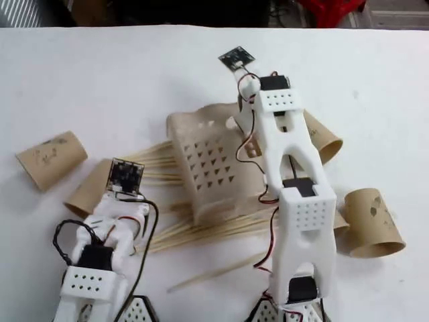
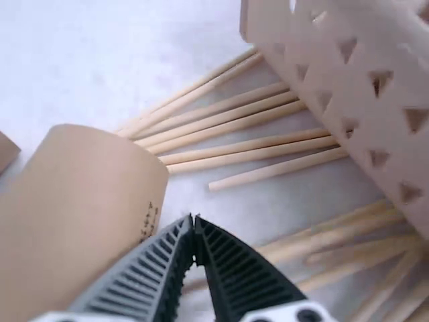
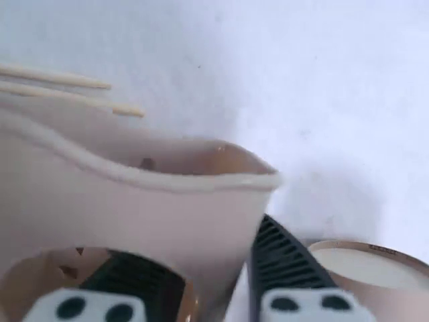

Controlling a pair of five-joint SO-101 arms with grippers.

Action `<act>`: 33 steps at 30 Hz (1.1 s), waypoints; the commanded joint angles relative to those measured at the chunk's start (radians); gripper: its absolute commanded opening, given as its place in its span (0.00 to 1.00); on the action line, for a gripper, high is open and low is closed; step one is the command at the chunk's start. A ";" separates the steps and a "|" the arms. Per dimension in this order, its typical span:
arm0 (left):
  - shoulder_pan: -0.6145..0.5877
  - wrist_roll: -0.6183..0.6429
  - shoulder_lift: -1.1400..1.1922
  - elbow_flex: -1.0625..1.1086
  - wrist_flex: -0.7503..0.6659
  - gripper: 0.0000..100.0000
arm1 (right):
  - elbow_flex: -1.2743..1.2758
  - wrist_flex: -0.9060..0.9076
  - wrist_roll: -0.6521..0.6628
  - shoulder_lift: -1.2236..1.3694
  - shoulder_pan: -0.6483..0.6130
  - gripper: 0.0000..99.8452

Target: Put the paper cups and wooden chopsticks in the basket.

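The beige basket point(image 1: 208, 168) with triangle cut-outs lies tipped on its side at mid-table. Wooden chopsticks point(image 1: 201, 231) fan out beside and under it. My right gripper point(image 3: 209, 249) is shut on the basket's wall point(image 3: 134, 201), one finger inside and one outside, at the basket's far right corner point(image 1: 242, 124). My left gripper point(image 2: 194, 231) is shut and empty, its tips just beside a lying paper cup point(image 2: 74, 208) and above chopsticks point(image 2: 255, 151). In the high view that cup point(image 1: 87, 193) lies partly under the left wrist.
Another cup point(image 1: 50, 159) lies at the far left. Three more lie on the right, one point(image 1: 372, 223) near the right arm's base, one beside it mostly hidden by the arm, and one point(image 1: 325, 139) behind the right arm, its rim point(image 3: 369, 265) close to my right gripper. A loose chopstick point(image 1: 214, 272) lies between the arms.
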 commanded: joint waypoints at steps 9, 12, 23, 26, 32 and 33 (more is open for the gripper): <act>-0.007 0.006 -0.008 -0.005 0.006 0.03 | -0.196 0.030 -0.201 -0.073 0.056 0.02; -0.007 0.006 -0.008 -0.005 0.006 0.03 | -0.275 0.081 -0.278 -0.114 0.035 0.02; -0.007 0.006 -0.008 -0.005 0.006 0.03 | -0.606 -0.036 -0.470 -0.145 -0.001 0.02; -0.007 0.006 -0.008 -0.005 0.006 0.03 | -0.600 -0.196 -0.520 -0.143 0.007 0.02; -0.007 0.006 -0.008 -0.005 0.006 0.03 | -0.531 -0.591 -0.571 -0.027 0.031 0.02; -0.007 0.006 -0.008 -0.005 0.006 0.03 | -0.532 -0.657 -0.562 0.013 0.030 0.02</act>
